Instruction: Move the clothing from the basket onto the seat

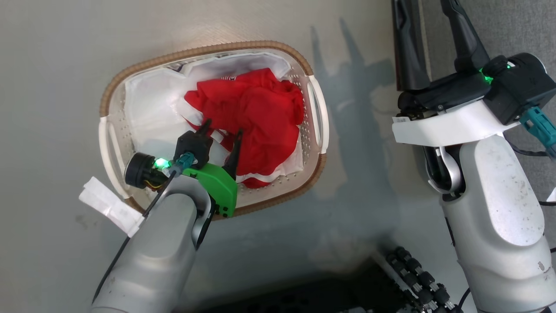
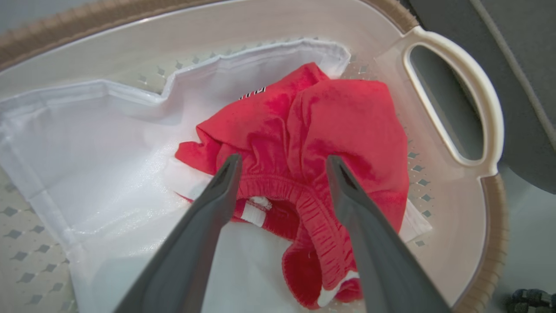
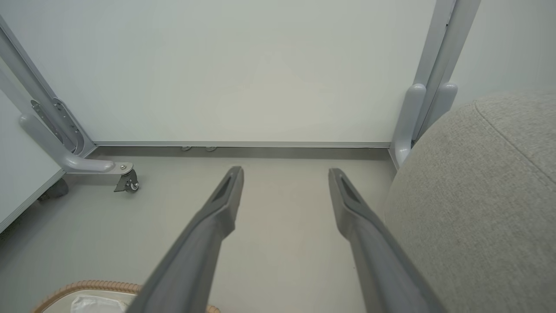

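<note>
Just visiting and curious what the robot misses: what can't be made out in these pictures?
Clothing: bunched in head and left wrist views; folds hide how many pieces there are and most of the print.
Left gripper: open over the red heap; whether its fingers touch cloth is unclear in either view.
Basket floor: covered by the white sheet.
Seat: cut off by the right wrist view's edges.

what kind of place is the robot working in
Probably an indoor lab or test bay staged as a home corner: white partition panels on a wheeled frame wall it off, with a laundry basket and a grey upholstered seat as props.
</note>
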Robot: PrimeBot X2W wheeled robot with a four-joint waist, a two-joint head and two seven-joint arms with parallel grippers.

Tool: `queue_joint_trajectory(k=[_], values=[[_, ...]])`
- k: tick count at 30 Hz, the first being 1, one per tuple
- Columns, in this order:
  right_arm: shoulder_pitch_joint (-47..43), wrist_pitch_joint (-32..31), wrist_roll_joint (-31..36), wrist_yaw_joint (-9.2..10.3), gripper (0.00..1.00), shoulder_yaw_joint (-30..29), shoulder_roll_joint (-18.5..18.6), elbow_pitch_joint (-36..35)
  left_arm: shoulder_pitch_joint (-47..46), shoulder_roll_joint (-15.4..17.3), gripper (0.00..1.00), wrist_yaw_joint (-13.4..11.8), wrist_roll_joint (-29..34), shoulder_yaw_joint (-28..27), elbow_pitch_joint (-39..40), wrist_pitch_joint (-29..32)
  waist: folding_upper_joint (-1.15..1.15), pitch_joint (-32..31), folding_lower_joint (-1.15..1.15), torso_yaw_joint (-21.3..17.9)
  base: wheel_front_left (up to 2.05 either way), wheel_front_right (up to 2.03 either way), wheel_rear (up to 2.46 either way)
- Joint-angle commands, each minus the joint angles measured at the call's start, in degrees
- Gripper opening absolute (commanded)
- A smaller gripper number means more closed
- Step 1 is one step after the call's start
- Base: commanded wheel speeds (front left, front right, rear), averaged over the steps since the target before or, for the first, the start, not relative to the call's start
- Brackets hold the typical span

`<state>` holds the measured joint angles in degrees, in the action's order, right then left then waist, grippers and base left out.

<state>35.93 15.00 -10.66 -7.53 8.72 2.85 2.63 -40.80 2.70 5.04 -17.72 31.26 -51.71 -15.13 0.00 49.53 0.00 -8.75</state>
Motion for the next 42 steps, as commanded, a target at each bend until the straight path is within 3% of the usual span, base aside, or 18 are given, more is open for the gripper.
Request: queue_joint_trajectory(k=[1, 10, 21, 42], values=[[0.8, 0.3, -0.4, 0.08, 1.0, 0.1, 0.2, -0.4, -1.3, 0.4, 1.0, 0.5, -0.8, 0.6, -1.2, 0.0, 0.0, 1.1, 0.0, -0.9, 0.0, 0.0, 0.0], [1.4, 0.3, -0.8, 0.08, 1.0, 1.5, 0.2, -1.0, -5.0, 0.4, 1.0, 2.4, -7.8, 7.7, -8.5, 0.0, 0.0, 2.6, 0.0, -2.5, 0.0, 0.0, 0.0], [2.2, 0.3, -0.8, 0.08, 1.0, 2.1, 0.2, -1.9, -9.1, 0.4, 1.0, 2.5, -15.9, 19.4, -12.2, 0.6, 0.0, 3.7, 0.0, -2.8, 0.0, 0.0, 0.0], [1.0, 0.3, 0.3, 0.08, 1.0, 3.2, 0.2, -4.2, -15.0, 0.4, 1.0, 2.5, -22.8, 31.2, -15.6, 3.3, 0.0, 5.1, 0.0, -2.9, 0.0, 0.0, 0.0]])
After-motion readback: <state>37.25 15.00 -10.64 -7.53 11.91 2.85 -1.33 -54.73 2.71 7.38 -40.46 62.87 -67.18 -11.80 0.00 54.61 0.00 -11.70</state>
